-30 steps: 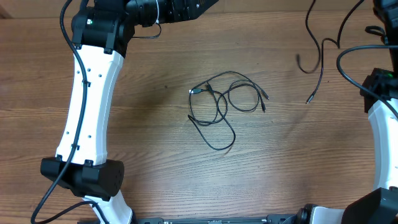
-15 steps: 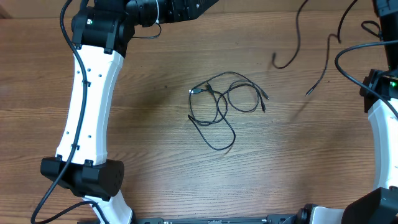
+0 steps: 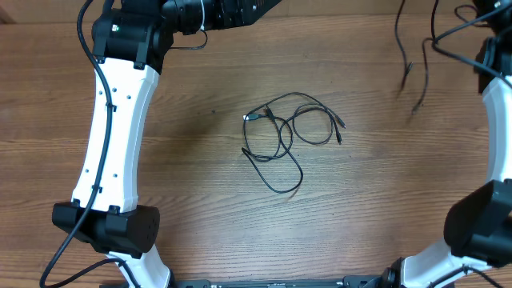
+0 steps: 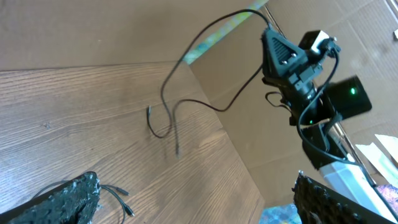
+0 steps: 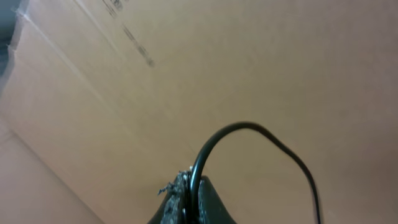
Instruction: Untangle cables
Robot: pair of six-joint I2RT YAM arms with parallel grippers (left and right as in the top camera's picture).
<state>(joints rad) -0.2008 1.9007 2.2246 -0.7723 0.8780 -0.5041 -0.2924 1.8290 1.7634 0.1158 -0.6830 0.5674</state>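
Right end effector (image 5: 188, 190): clamped shut on lifted cable (image 4: 186, 81), which droops below it in an arc, long axis near vertical, free ends pointing down at the tabletop (image 3: 192, 176).
Left end effector (image 4: 194, 186): jaws wide apart, empty.
Tangled cables (image 3: 280, 138): looped flat, well apart from right end effector.

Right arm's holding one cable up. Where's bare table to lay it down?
Widest bare wood: between the tangled cables and the right arm, below the hanging cable. Also between the left arm and the tangle, and the near strip below it. Crowded: the centre tangle, and top right where the right gripper dangles its cable.
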